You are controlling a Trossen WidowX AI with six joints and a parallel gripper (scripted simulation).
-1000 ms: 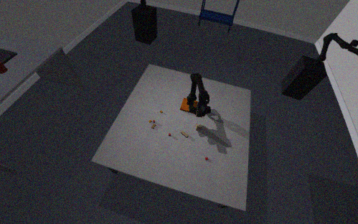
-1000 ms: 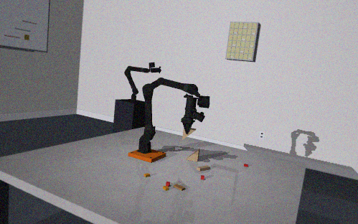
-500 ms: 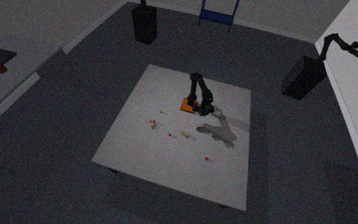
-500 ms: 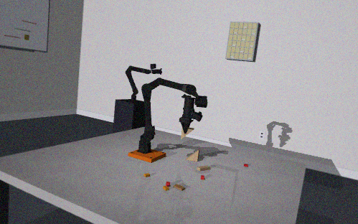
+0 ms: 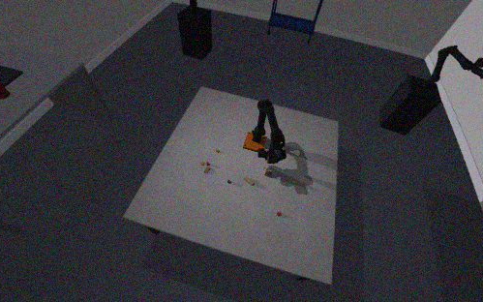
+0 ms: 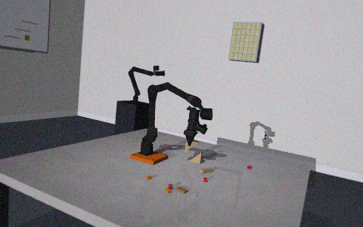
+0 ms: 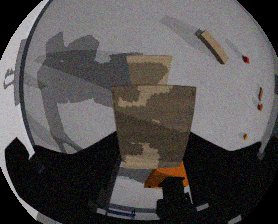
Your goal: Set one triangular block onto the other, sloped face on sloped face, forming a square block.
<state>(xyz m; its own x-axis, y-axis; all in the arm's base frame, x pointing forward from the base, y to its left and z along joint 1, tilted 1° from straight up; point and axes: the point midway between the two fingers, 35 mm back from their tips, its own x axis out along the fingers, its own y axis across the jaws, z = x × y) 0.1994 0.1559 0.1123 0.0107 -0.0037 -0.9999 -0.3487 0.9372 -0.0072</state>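
My gripper (image 6: 190,140) (image 5: 274,156) is shut on one wooden triangular block (image 6: 190,145) (image 7: 155,129) and holds it low over the table, just right of the arm's orange base (image 6: 149,157) (image 5: 251,142). In the wrist view the held block fills the middle of the picture. The other triangular block (image 6: 196,158) (image 5: 269,170) (image 7: 150,68) rests on the table a little in front of the held one, point up, apart from it. In the top view the arm hides the held block.
Small loose pieces lie on the table (image 6: 70,171): a wooden bar (image 6: 206,170) (image 5: 249,181), another bar (image 6: 182,189) (image 5: 207,169), red cubes (image 6: 249,167) (image 6: 205,179) (image 5: 279,213), and orange cubes (image 6: 149,177) (image 5: 218,150). A second arm (image 6: 143,73) stands off the table.
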